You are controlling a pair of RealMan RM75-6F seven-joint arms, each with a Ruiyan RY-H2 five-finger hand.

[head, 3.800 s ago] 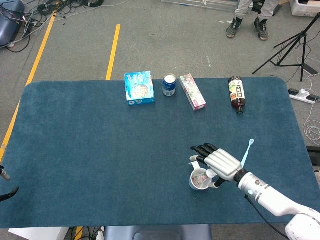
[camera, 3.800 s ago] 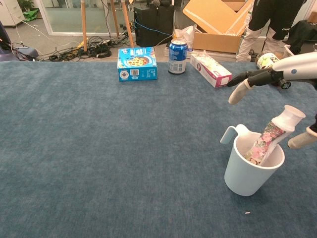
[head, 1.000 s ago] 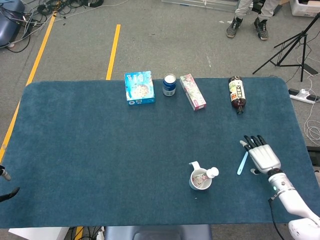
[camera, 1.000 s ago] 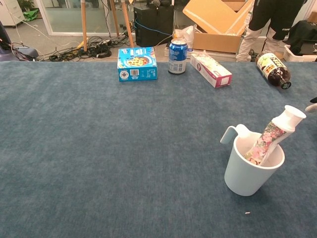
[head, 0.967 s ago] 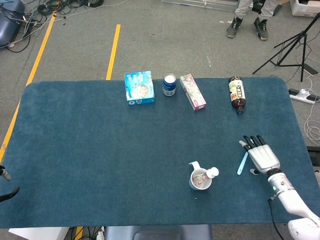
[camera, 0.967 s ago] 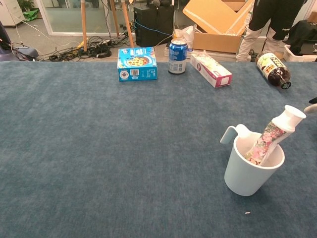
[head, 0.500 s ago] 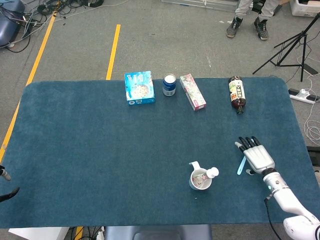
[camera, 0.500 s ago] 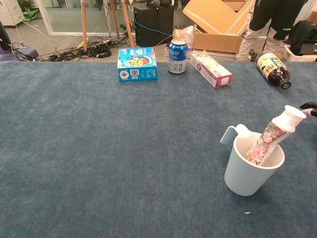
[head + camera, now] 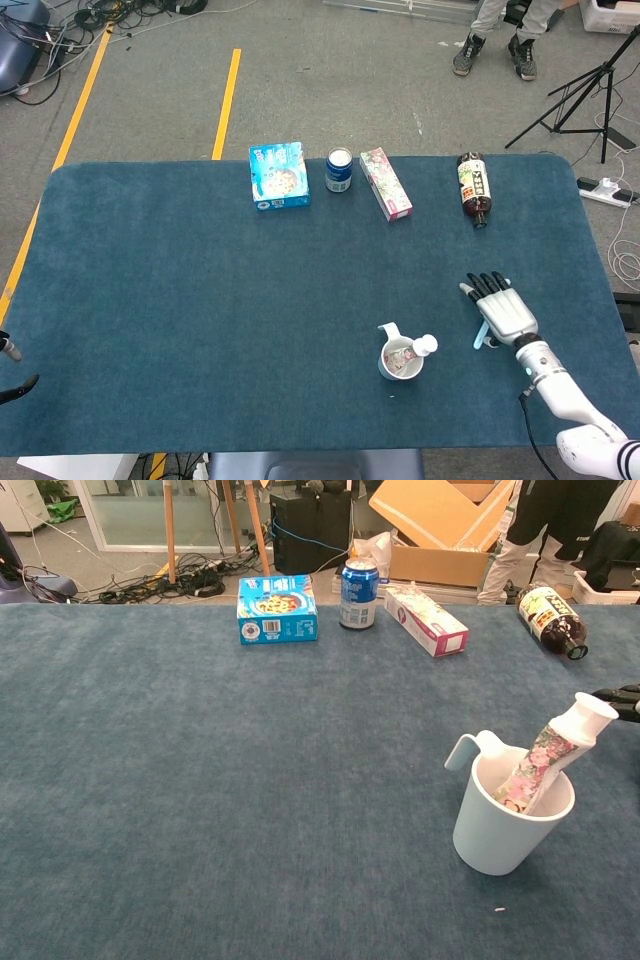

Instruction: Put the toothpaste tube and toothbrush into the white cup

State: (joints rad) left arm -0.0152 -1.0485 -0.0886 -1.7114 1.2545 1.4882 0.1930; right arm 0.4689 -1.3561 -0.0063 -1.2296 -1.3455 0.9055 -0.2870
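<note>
The white cup (image 9: 399, 369) (image 9: 503, 832) stands on the blue table, front right of centre. A floral toothpaste tube (image 9: 547, 753) leans in it, with its white cap (image 9: 427, 345) sticking out to the right. A light blue toothbrush (image 9: 480, 336) lies flat on the cloth to the right of the cup. My right hand (image 9: 499, 307) hovers over the brush with its fingers spread and covers most of it, and I cannot tell whether it touches. Its dark fingertips (image 9: 620, 695) show at the chest view's right edge. Only slivers of my left hand (image 9: 8, 348) show at the left edge.
Along the far side stand a blue box (image 9: 279, 175), a blue can (image 9: 339, 170), a pink box (image 9: 386, 183) and a dark bottle (image 9: 473, 187) lying down. The table's right edge is close behind my right hand.
My right hand left the cup, where the tube now leans, swung right, then slid back left over the toothbrush lying on the table. The cup has not moved.
</note>
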